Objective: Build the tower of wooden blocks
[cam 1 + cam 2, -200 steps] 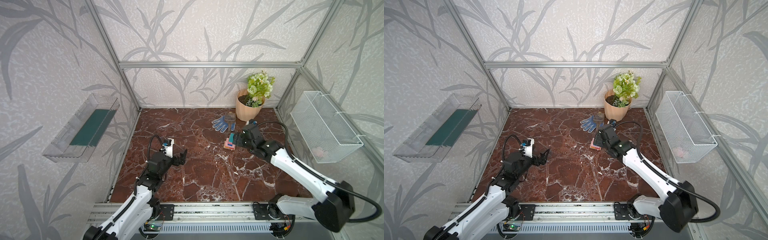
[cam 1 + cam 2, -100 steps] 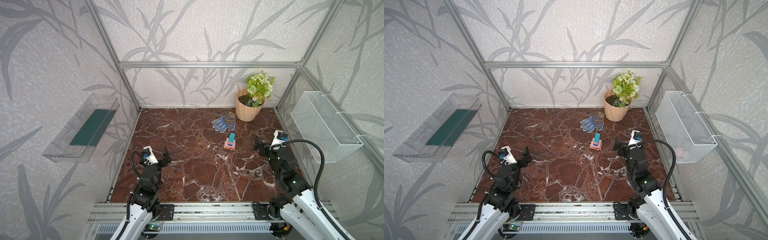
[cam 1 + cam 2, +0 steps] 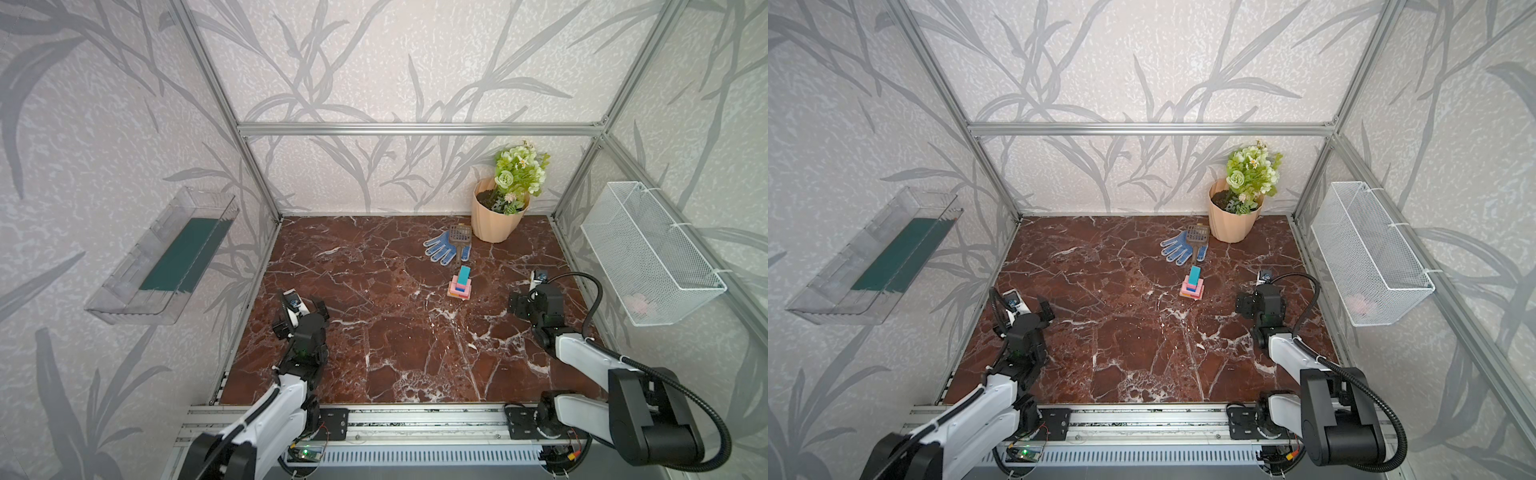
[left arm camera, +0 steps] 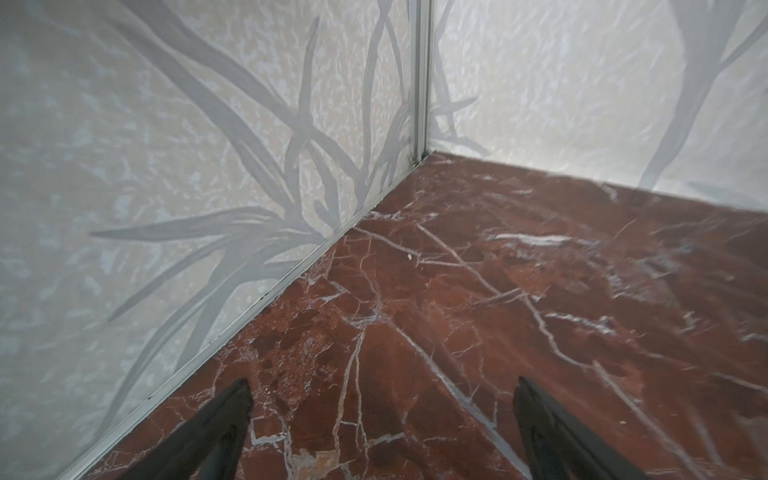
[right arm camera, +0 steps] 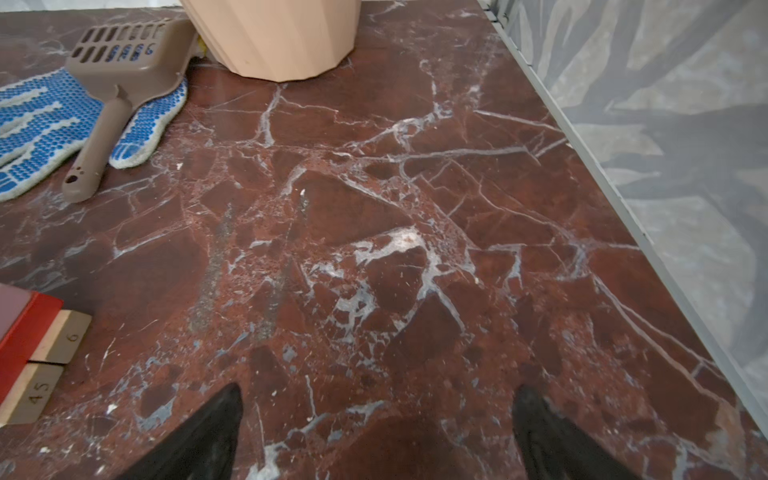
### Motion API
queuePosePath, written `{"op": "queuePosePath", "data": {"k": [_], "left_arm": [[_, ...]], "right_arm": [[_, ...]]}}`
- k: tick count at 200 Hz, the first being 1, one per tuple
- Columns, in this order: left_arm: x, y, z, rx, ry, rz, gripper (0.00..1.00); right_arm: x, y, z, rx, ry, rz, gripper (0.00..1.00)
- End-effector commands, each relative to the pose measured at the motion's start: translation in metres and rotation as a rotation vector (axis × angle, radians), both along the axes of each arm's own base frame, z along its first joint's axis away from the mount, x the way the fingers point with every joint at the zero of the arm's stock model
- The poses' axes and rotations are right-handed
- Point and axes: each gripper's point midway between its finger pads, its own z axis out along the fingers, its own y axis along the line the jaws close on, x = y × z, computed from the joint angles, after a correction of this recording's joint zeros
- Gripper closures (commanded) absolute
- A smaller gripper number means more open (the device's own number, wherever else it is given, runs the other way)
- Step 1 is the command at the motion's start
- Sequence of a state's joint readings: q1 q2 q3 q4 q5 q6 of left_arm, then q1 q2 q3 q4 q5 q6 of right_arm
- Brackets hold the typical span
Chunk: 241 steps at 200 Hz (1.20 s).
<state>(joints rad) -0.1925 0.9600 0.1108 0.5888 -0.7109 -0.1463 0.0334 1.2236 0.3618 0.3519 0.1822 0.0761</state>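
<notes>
Toppling was the risk I saw: the small tower of pink, blue and teal wood blocks [image 3: 460, 284] stood on the red marble tabletop [image 3: 374, 340], where the wide-open, empty left gripper [image 4: 382, 390] or right gripper [image 5: 376, 399] could clip it.

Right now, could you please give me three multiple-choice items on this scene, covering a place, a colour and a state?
1. Where does the tower stand?
A) against the back wall
B) just robot-side of the blue dotted glove
C) at the near left corner

2. What colour is its top block?
A) teal
B) green
C) orange

3. How is the right tool?
A) shut on a block
B) shut, empty
C) open, empty

Answers:
1 B: both top views show it close to the glove, on the robot's side.
2 A: a teal block crowns the stack.
3 C: the right wrist view shows it spread wide with nothing between.
</notes>
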Motion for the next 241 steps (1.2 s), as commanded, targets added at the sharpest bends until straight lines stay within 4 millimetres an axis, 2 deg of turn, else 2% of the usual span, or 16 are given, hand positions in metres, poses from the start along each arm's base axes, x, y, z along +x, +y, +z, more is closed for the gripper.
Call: {"op": "queuePosePath", "data": {"k": [1,20,48,51,63,75,89,108,142,167,193,215,241], "left_arm": [[0.035,-0.013,0.019,0.068,-0.003,-0.093,0.01],[0.057,-0.023,0.013,0.113,0.089,-0.149,0.01],[0.084,-0.043,0.010,0.136,0.050,-0.303,0.01],[0.086,-0.044,0.009,0.131,0.050,-0.310,0.01],[0.095,-0.049,0.007,0.092,0.043,-0.349,0.01],[0.103,-0.048,-0.004,0.014,0.060,-0.383,0.01],[0.113,-0.035,-0.013,-0.050,0.038,-0.381,0.01],[0.115,-0.027,-0.026,-0.119,0.040,-0.395,0.01],[0.116,-0.029,-0.027,-0.129,0.044,-0.431,0.01],[0.117,-0.029,-0.026,-0.128,0.040,-0.432,0.01],[0.117,-0.029,-0.025,-0.128,0.037,-0.432,0.01],[0.117,-0.029,-0.025,-0.126,0.037,-0.434,0.01],[0.117,-0.028,-0.025,-0.127,0.038,-0.432,0.01]], "right_arm": [[0.018,0.015,0.034,-0.017,-0.162,0.089,0.01],[0.014,0.015,0.042,-0.009,-0.251,0.082,0.01],[0.020,0.019,0.040,-0.007,-0.266,0.107,0.01],[0.023,0.020,0.046,-0.008,-0.293,0.114,0.01],[0.028,0.023,0.046,-0.007,-0.308,0.126,0.01],[0.035,0.019,0.040,-0.002,-0.311,0.101,0.01],[0.044,0.022,0.031,0.000,-0.285,0.112,0.01],[0.052,0.033,0.023,0.003,-0.238,0.180,0.01],[0.059,0.053,0.013,0.011,-0.243,0.301,0.01],[0.056,0.053,0.012,0.008,-0.224,0.308,0.01],[0.045,0.048,0.017,0.001,-0.293,0.281,0.01],[0.051,0.029,0.015,-0.008,-0.262,0.154,0.01],[0.058,0.038,0.013,-0.081,-0.214,0.152,0.01]]}}
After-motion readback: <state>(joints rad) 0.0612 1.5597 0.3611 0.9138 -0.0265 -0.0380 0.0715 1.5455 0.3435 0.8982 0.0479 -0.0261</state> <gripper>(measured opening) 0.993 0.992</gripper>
